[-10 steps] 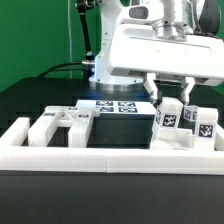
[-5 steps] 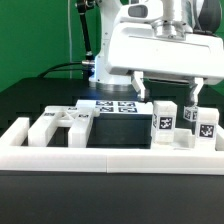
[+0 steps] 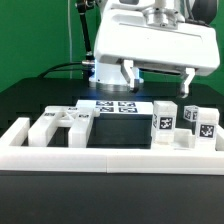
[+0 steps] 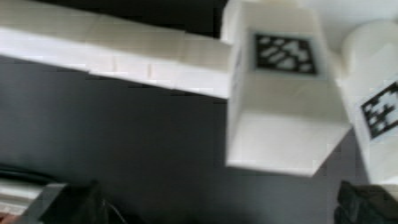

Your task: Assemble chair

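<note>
The chair is in loose white parts on the black table. Two upright square bars and a small block with black-and-white tags stand at the exterior view's right. Flat white pieces point(image 3: 60, 124) lie at the left. My gripper point(image 3: 160, 78) hangs open and empty above the two bars, touching neither. In the wrist view my gripper point(image 4: 214, 203) shows only as dark fingertips point(image 4: 50, 200) at the frame's edge, with a tagged bar point(image 4: 279, 100) and a second one point(image 4: 370, 105) beyond them.
A long low white border rail point(image 3: 110, 156) runs along the table's front, with a raised end at the left point(image 3: 17, 131). It also shows in the wrist view point(image 4: 107, 55). The marker board point(image 3: 115, 106) lies flat behind the parts.
My gripper has risen a little and moved sideways from around the top of the tagged bars. Its fingers now hang clear above them. The front bar, tilted before, now stands upright.
</note>
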You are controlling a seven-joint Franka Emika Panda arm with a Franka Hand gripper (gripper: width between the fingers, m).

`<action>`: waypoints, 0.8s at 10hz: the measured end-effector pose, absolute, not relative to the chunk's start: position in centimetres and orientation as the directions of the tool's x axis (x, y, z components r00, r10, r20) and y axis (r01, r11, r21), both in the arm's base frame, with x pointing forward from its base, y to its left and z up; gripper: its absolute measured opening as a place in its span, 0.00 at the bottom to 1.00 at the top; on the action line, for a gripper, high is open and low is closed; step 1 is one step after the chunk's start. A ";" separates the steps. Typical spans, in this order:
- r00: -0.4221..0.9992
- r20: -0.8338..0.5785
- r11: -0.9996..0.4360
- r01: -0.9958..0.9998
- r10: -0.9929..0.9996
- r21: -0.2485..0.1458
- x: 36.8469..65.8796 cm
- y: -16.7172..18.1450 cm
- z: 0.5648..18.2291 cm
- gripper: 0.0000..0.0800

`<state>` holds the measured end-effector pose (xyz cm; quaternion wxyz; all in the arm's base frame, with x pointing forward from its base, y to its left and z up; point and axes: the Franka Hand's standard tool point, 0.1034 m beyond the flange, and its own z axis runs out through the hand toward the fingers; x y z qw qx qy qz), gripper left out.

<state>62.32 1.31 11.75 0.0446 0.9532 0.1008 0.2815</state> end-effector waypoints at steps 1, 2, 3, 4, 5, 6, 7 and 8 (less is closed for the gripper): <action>0.826 0.520 -0.976 0.169 0.217 0.139 62.2 1.4 11.6 0.81; 0.830 0.514 -0.976 0.170 0.217 0.137 62.2 1.5 11.5 0.81; 0.870 0.443 -0.977 0.185 0.214 0.109 61.8 2.1 10.9 0.81; 0.913 0.350 -0.978 0.194 0.207 0.072 62.0 3.0 11.0 0.81; 0.941 0.278 -0.981 0.190 0.195 0.044 62.2 3.5 11.2 0.81; 0.956 0.216 -0.980 0.196 0.197 0.025 62.2 3.8 11.2 0.81; 0.976 0.087 -0.979 0.202 0.200 -0.012 61.8 4.2 11.3 0.81; 0.979 0.005 -0.978 0.204 0.204 -0.032 62.4 4.4 11.5 0.81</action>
